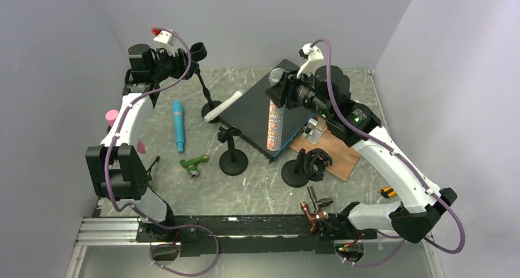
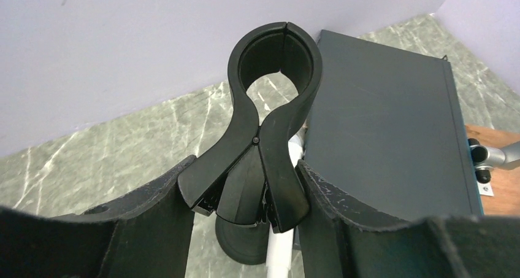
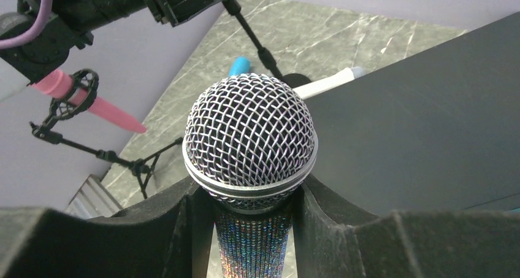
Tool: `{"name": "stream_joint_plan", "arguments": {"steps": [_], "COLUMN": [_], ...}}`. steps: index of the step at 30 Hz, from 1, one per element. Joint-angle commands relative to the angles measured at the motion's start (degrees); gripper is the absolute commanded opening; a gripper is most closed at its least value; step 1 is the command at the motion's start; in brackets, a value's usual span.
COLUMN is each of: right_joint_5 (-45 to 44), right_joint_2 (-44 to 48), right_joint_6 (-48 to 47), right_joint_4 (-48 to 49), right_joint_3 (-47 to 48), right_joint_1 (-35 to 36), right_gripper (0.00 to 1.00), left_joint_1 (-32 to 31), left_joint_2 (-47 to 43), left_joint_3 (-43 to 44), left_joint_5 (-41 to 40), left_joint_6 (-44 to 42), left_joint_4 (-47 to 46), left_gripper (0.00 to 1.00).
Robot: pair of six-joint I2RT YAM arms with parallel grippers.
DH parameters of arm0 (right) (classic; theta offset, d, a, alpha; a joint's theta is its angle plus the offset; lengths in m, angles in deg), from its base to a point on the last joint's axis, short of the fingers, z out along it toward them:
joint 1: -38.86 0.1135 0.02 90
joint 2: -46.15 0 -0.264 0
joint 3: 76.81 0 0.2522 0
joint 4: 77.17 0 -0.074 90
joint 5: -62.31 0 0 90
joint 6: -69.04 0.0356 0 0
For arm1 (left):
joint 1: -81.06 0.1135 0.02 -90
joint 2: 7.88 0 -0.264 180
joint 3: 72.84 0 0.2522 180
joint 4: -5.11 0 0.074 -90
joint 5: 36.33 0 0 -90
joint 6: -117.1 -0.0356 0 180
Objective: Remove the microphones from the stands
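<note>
The microphone has a silver mesh head (image 1: 277,77) and a glittery body (image 1: 273,127). My right gripper (image 1: 289,92) is shut on it just below the head and holds it up over the dark box, clear of the stand. In the right wrist view the head (image 3: 250,137) sits between my right gripper's (image 3: 252,229) fingers. The stand's black clip (image 1: 198,48) stands on a thin rod above its round base (image 1: 211,112). My left gripper (image 1: 179,60) is shut on the clip's handles. In the left wrist view the clip's ring (image 2: 273,75) is empty above my left gripper (image 2: 245,195).
A dark box (image 1: 257,115) lies mid-table with a white microphone (image 1: 222,106) at its left edge. A teal microphone (image 1: 178,124), a green part (image 1: 194,164), two short black stands (image 1: 233,160) (image 1: 300,170), a wooden board (image 1: 334,155) and a pink microphone (image 1: 111,115) on a stand are around.
</note>
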Motion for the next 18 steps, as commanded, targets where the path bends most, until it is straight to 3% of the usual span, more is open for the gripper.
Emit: {"name": "stream_joint_plan", "arguments": {"steps": [1, 2, 4, 5, 7, 9, 12, 18], "right_joint_5": [-0.29, -0.27, -0.29, -0.31, -0.36, -0.15, 0.23, 0.91], "right_joint_2": [0.28, 0.34, 0.94, 1.22, 1.58, 1.65, 1.79, 2.33], "right_joint_6": [2.47, 2.69, 3.37, 3.91, 4.47, 4.72, 4.74, 5.38], "right_joint_4": [1.98, 2.31, 3.22, 3.8, 4.47, 4.84, 4.73, 5.12], "right_joint_3": [-1.44, -2.23, -4.08, -4.87, -6.46, -7.73, -9.08, -11.16], "right_joint_1": [2.53, 3.25, 3.85, 4.06, 4.35, 4.49, 4.75, 5.02], "right_gripper": [0.0, 0.0, 0.0, 0.0, 0.0, 0.0, 0.0, 0.0], "left_joint_1": [0.18, 0.14, 0.14, 0.13, 0.1, 0.12, 0.09, 0.06], "left_joint_2": [-2.94, -2.77, -2.58, -2.74, -3.17, -3.3, -3.95, -5.66], "left_joint_3": [2.67, 2.66, 2.09, 1.59, 0.36, -0.15, -1.22, -1.44], "left_joint_5": [-6.52, -6.21, -5.38, -4.57, -3.51, -3.13, -2.91, 0.85], "left_joint_6": [-2.62, -2.47, -2.35, -2.39, -2.69, -5.27, -6.13, -4.04], "left_joint_4": [3.75, 4.02, 3.9, 3.69, 3.61, 4.41, 4.62, 3.02], "left_gripper": [0.24, 0.42, 0.3, 0.3, 0.43, 0.6, 0.96, 0.99]}}
